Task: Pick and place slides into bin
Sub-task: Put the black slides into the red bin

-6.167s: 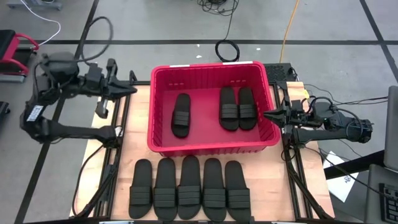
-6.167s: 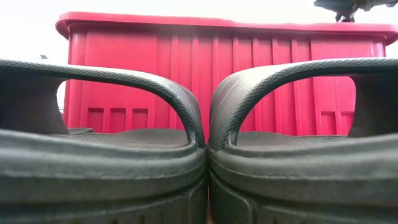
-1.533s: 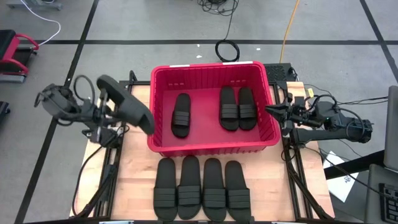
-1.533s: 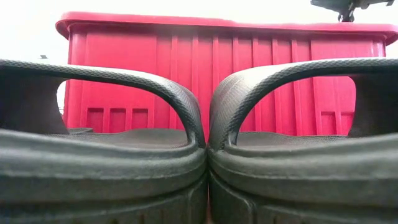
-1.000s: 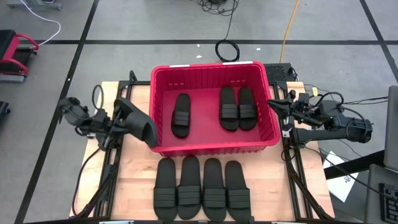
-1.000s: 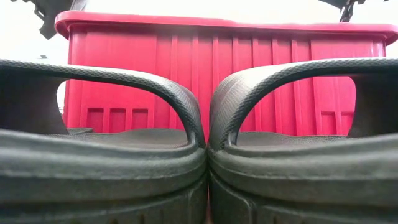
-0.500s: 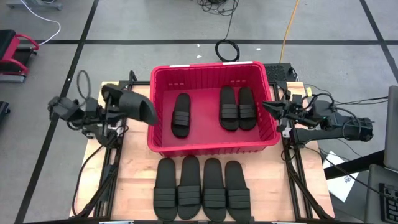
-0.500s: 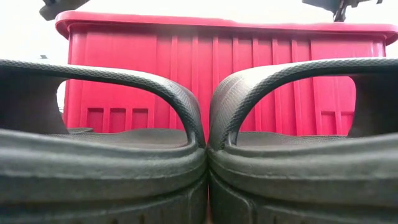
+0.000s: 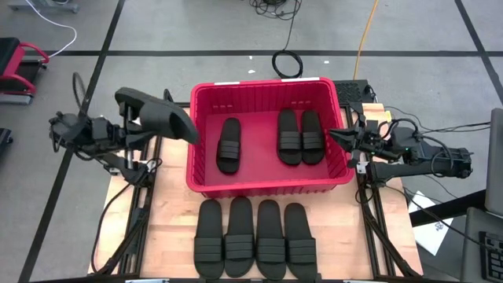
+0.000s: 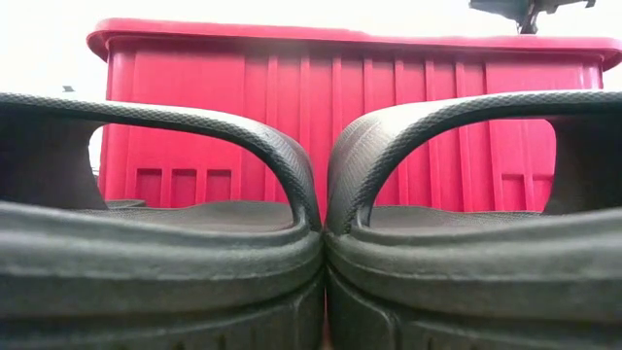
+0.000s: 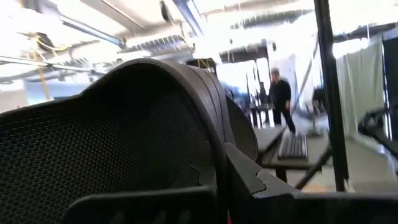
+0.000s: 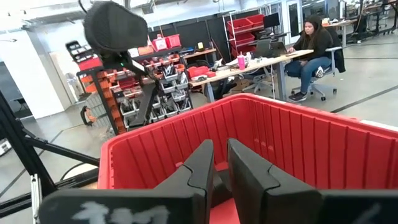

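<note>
The red bin [image 9: 334, 102] stands at the table's middle and holds three black slides [image 9: 229, 145]. Several more slides [image 9: 255, 238] lie in a row on their soles by the near edge. Two of them fill the low view [image 10: 194, 253], with the bin's wall [image 10: 408, 126] behind. My left gripper [image 9: 137, 126] is shut on one slide [image 9: 161, 114], held high beside the bin's left wall. That slide fills the left wrist view [image 11: 124, 137]. My right gripper [image 9: 332, 134] is slightly open and empty over the bin's right rim, and it also shows in the right wrist view [image 12: 221, 155]. My left gripper holds the slide from the table's left side. The slide itself hides the place of contact in the high view. In the wrist view a finger [image 11: 261, 193] lies along the slide's textured rubber [image 11: 186, 162]. The slide is lifted clear, tilted, its length slanting toward the bin.
Bare wooden table [image 9: 169, 204] lies left of the slide row. Dark rails [image 9: 145, 196] run along both table sides. Cables [image 9: 287, 63] lie on the floor beyond the bin. People show far off in the room [image 12: 314, 50], [image 11: 281, 99].
My left gripper has gone up and toward the table's far edge with the slide, staying beside the bin's left wall and leaving the top of the low view. The slide stays lifted clear. My right gripper has edged toward the bin.
</note>
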Controlling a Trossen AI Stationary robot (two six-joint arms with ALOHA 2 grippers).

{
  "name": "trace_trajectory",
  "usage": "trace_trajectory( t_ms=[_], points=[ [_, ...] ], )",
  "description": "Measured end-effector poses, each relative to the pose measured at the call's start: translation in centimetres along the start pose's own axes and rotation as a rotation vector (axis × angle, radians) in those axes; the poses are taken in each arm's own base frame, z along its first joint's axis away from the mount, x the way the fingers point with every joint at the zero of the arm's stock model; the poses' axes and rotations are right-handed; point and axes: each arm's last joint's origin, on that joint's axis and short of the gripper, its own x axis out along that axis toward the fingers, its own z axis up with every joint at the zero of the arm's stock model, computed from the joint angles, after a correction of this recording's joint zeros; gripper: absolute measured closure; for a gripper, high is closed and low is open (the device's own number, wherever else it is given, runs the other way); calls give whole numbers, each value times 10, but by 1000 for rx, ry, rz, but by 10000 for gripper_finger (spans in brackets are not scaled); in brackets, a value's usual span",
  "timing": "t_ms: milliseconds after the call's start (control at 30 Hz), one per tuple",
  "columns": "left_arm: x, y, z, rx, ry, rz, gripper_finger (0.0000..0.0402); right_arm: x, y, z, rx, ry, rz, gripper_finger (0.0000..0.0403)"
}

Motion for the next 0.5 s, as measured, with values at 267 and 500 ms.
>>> trace_trajectory(
  t_ms=[267,500],
  points=[
    [54,-2,1,37,123,-71,402,0,0,0,-51,3,0,362],
    [103,47,-27,-142,215,-266,402,0,0,-1,-52,4,3,362]
  ],
)
